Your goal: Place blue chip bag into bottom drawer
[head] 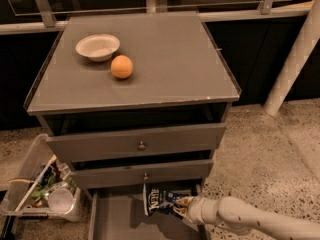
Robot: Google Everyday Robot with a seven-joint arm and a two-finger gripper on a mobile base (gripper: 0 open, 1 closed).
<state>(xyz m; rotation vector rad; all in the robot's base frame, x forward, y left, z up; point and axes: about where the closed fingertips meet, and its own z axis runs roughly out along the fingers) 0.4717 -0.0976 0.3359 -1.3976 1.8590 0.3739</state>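
The blue chip bag (159, 200) is dark blue with white lettering and a white end. It hangs over the open bottom drawer (120, 219), just below the middle drawer's front. My gripper (180, 207) reaches in from the lower right on a white arm and is shut on the bag's right end, holding it above the drawer's grey floor. The drawer is pulled out toward the camera, with its thin side walls showing.
Two upper drawers with round knobs (142, 145) are shut above. A white bowl (97, 46) and an orange (122, 66) sit on the cabinet top. A clear bin of trash (42, 191) stands on the floor to the left. A white post (295, 59) stands at the right.
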